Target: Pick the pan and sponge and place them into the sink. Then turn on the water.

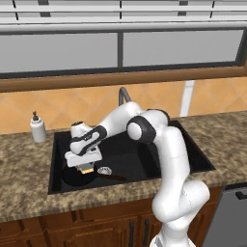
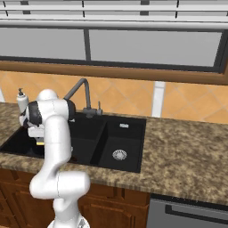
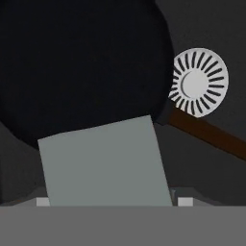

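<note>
The black pan (image 1: 76,178) lies in the larger left basin of the black sink (image 1: 144,159), its brown handle (image 3: 211,137) reaching past the silver drain (image 3: 198,81). My gripper (image 1: 87,165) hangs low in that basin, just above the pan (image 3: 81,62). It is shut on the sponge (image 1: 87,170), which is yellow from the side. In the hand view the sponge's grey-blue face (image 3: 103,163) sits slightly tilted between my fingertips. No water runs from the grey faucet (image 1: 124,94).
A white soap dispenser (image 1: 37,128) stands on the granite counter left of the sink. The smaller basin (image 2: 120,142) with its own drain lies to the right. The faucet (image 2: 82,91) rises behind the divider, and a window runs along the wall.
</note>
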Controlling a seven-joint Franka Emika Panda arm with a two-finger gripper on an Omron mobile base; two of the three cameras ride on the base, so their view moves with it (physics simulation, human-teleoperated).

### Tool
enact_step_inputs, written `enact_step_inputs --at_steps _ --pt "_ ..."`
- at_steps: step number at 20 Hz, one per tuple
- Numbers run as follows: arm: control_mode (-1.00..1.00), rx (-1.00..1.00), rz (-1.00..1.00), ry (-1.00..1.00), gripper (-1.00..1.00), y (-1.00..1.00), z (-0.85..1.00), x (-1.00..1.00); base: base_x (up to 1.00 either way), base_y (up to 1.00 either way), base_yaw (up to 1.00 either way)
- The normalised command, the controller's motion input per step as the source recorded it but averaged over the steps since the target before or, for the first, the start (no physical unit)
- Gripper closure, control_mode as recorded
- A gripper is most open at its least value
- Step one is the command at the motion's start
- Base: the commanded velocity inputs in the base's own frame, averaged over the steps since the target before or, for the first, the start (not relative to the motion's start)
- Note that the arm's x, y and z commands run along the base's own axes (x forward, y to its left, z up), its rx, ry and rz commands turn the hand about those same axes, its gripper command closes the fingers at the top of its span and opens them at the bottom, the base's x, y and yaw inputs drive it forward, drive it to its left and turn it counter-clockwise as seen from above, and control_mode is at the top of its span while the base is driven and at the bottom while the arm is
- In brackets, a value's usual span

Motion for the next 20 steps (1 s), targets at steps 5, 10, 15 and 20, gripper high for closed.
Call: enact_step_inputs --at_steps 5,10,15,20 --pt "-1.00 -0.01 0.00 0.06 1.00 0.00 -0.43 0.33 0.00 0.00 0.00" --pt "-1.00 -0.01 0.00 0.01 1.00 0.00 -0.37 0.07 0.00 0.00 0.00" --pt "-1.00 -0.01 0.00 -0.01 1.00 0.00 -0.20 -0.12 0.00 0.00 0.00" --pt "-1.00 -0.01 -0.09 0.00 1.00 0.08 -0.22 -0.02 0.00 0.00 0.00"
